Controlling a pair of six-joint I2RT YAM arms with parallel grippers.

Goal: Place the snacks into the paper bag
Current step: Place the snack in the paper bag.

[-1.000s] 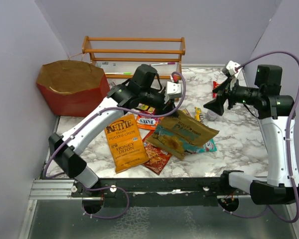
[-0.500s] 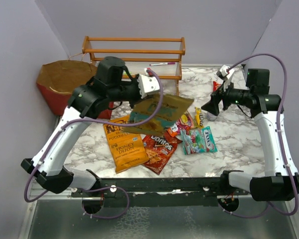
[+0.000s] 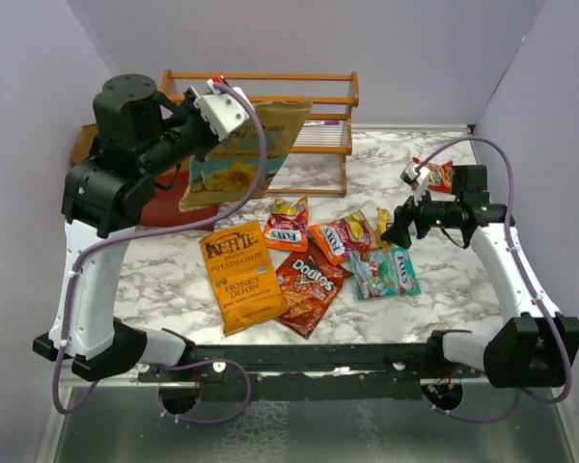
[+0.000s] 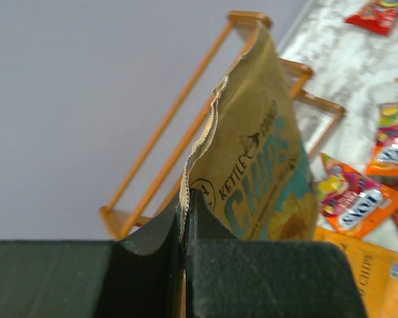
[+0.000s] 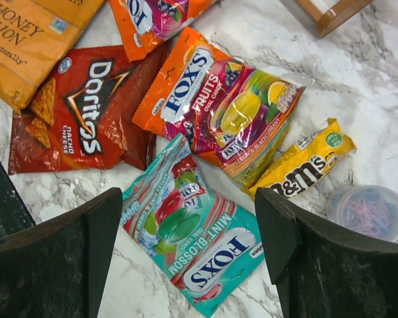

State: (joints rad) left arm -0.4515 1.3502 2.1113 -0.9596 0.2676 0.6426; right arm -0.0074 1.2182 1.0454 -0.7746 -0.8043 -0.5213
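My left gripper (image 3: 222,111) is shut on the top edge of the tan-teal chip bag (image 3: 236,154) and holds it high in the air at the back left, in front of the rack. In the left wrist view the jaws (image 4: 184,199) pinch the bag's crimped edge (image 4: 252,159). The red paper bag (image 3: 162,210) is mostly hidden behind the left arm. My right gripper (image 3: 400,227) is open and empty just above the teal Fox's mint pack (image 5: 192,238). The orange Kettle bag (image 3: 241,275), the Doritos bag (image 3: 309,289) and small candy packs (image 3: 343,234) lie on the table.
The wooden slatted rack (image 3: 261,96) stands at the back. A yellow M&M's pack (image 5: 298,165) and a small translucent cup (image 5: 368,212) lie behind the mint pack. A red pack (image 3: 439,177) lies at the far right. Purple walls close in both sides.
My left arm has lifted the tan-teal chip bag higher and swung it up and left toward the paper bag. My right gripper has dropped down over the candy packs.
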